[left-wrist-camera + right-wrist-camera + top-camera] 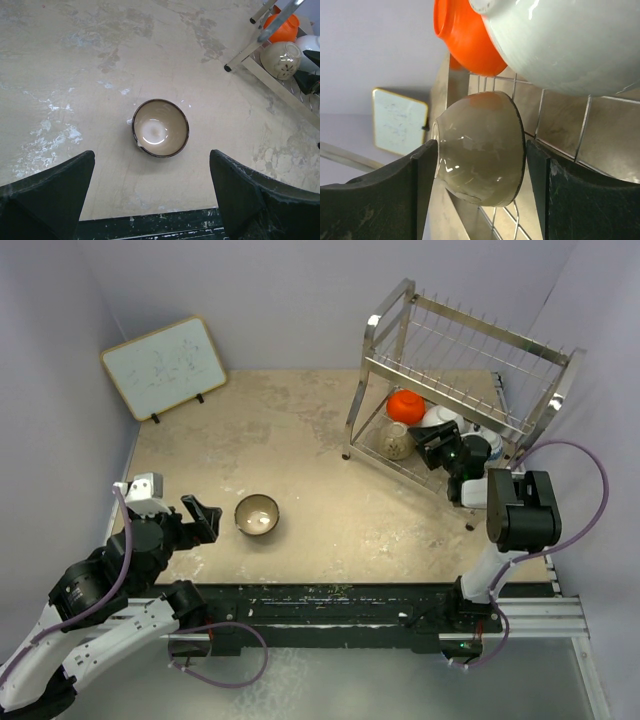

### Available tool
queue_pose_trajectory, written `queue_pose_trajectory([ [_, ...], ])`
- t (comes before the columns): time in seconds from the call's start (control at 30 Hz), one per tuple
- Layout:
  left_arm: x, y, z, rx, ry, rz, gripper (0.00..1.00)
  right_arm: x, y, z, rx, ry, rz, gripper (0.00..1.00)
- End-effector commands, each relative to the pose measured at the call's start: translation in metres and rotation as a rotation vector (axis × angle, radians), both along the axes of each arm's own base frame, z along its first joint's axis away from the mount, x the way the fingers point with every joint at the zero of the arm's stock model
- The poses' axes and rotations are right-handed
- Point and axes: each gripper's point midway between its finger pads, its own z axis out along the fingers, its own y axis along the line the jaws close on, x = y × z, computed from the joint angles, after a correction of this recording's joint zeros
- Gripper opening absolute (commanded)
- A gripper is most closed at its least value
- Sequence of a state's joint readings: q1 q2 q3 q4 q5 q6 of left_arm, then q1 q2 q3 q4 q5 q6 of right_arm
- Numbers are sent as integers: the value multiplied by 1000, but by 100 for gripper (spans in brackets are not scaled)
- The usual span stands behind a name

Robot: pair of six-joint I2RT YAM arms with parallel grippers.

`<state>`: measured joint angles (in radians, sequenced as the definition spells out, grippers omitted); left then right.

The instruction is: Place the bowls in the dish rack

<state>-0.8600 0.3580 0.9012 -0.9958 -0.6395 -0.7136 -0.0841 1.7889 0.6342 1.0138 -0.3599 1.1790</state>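
over on the left, the left gripper hangs well above the table, jaws spread wide and empty. it points at the tan bowl, which sits upright on the table just ahead of it, well apart from the rack.

across on the right, the rack's lower shelf holds an orange bowl, a white bowl and a pale bowl standing upside down. the right gripper is in under the upper shelf with its jaws wide, one finger either side of the pale bowl. they look just off it, though from so close i can't swear neither pad is touching.

i'd say the step in hand is letting this bowl go. done well, that means opening all the way before the arm moves. then it should back straight out along the line of the fingers, clear of the upper wires. it shouldn't swing sideways, since the orange and white bowls sit right beside and a nudge could shift the pale one. the tan bowl is the one left on the table.
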Motion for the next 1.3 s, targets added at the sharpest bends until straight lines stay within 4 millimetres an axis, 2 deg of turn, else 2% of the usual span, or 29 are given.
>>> queue_pose_trajectory([
  [0.0, 1, -2, 9, -21, -31, -11, 99, 11, -23, 25, -179, -41, -71, 74],
  [0.13, 2, -3, 8, -16, -28, -12, 99, 10, -30, 36, -249, -44, -88, 77],
  [0.23, 2, -4, 8, -12, -26, -14, 99, 9, -27, 45, -265, -80, -66, 78],
  [0.33, 2, -4, 8, -11, -25, -14, 99, 12, -14, 62, -251, -167, 1, 78],
  [0.47, 2, -4, 8, -11, -25, -13, 99, 12, 10, 74, -244, -242, 93, 77],
  [0.57, 3, -4, 7, -9, -23, -13, 99, 6, 28, 89, -266, -298, 135, 77],
  [0.77, 3, -4, 7, -8, -22, -15, 99, -8, 46, 108, -291, -356, 132, 78],
  [0.93, 2, -4, 8, -12, -26, -14, 99, -10, 65, 112, -296, -370, 153, 78],
  [1.03, 2, -3, 8, -15, -26, -13, 99, -9, 79, 109, -312, -357, 171, 78],
  [1.27, 1, -3, 8, -18, -27, -13, 99, 2, 98, 100, -306, -330, 181, 78],
])
